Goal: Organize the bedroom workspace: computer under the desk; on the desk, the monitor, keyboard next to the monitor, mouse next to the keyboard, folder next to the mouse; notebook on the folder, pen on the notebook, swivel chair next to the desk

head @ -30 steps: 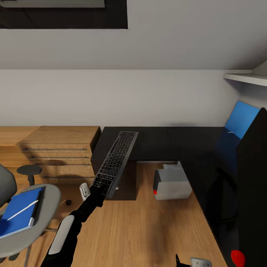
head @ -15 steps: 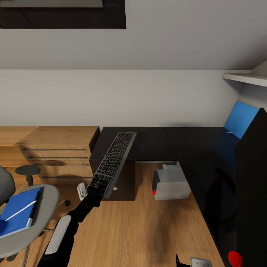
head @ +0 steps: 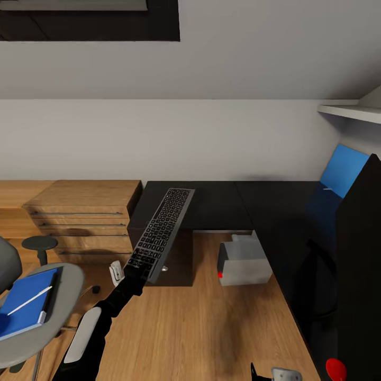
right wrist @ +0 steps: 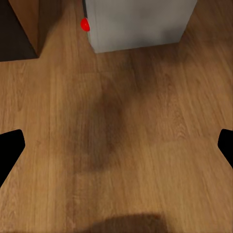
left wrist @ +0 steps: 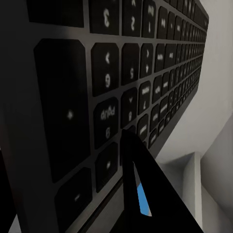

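Note:
My left gripper (head: 138,271) is shut on the near end of the keyboard (head: 163,226), a slim grey frame with black keys. It is held slanting up over the left end of the black desk (head: 222,203). In the left wrist view the keyboard (left wrist: 121,77) lies against one dark finger (left wrist: 138,194). The grey computer (head: 244,258) stands on the floor under the desk, and the right wrist view shows the computer (right wrist: 138,22) ahead of my open right gripper (right wrist: 116,148). The monitor (head: 360,264) stands at the right. On the swivel chair (head: 66,296) lie the blue folder (head: 24,307), the pen (head: 29,300) and the notebook (head: 48,299).
A light wooden drawer chest (head: 84,214) stands left of the desk, with the swivel chair's round black armrest (head: 39,243) in front of it. A small dark caster of the chair stands on the floor. A blue panel (head: 344,169) and a white shelf (head: 349,111) are at the far right.
The whole view slid a little to the left a second ago. In the last half second nothing has visibly moved; the keyboard stays in my left gripper over the desk's end.

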Motion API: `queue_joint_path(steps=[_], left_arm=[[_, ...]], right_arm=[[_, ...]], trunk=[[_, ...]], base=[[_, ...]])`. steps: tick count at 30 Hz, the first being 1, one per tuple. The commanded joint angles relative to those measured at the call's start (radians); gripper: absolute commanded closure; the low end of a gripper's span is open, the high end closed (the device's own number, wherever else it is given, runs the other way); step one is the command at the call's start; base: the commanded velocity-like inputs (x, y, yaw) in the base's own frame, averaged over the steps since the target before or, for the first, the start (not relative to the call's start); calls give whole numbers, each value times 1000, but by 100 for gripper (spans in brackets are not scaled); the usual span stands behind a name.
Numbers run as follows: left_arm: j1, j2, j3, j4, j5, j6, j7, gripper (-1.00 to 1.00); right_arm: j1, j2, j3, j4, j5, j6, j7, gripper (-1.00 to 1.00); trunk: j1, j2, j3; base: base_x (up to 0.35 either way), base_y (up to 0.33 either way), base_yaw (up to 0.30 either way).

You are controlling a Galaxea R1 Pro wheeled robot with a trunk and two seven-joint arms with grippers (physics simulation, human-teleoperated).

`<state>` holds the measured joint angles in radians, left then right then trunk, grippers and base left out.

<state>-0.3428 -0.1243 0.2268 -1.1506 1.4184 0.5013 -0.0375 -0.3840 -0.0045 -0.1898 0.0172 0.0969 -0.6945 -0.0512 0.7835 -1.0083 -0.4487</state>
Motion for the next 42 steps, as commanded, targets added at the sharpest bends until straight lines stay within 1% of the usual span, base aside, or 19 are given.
queue_joint_path(steps=[1, 11, 29, 34, 42], left_arm=[[-1, 13, 4, 0, 3, 8, -1, 100], [-1, 24, 5, 0, 3, 8, 0, 100], [-1, 27, 5, 0, -1, 9, 0, 100], [-1, 40, 4, 0, 3, 9, 1, 100], [-1, 43, 4, 0, 4, 9, 1, 100]], right_arm=[[-1, 0, -6, 2, 10, -3, -6, -100], [-1, 0, -7, 2, 10, -2, -6, -100], [-1, 0, -7, 3, 10, -2, -6, -100], [-1, 0, -7, 1, 10, -3, -7, -100], [-1, 0, -7, 2, 10, -3, -7, -100]], trunk=[[0, -1, -1], [0, -1, -1], [0, -1, -1], [0, -1, -1], [0, -1, -1]], base=[[0, 0, 0], [24, 0, 0], [99, 0, 0], [181, 0, 0], [253, 0, 0]])
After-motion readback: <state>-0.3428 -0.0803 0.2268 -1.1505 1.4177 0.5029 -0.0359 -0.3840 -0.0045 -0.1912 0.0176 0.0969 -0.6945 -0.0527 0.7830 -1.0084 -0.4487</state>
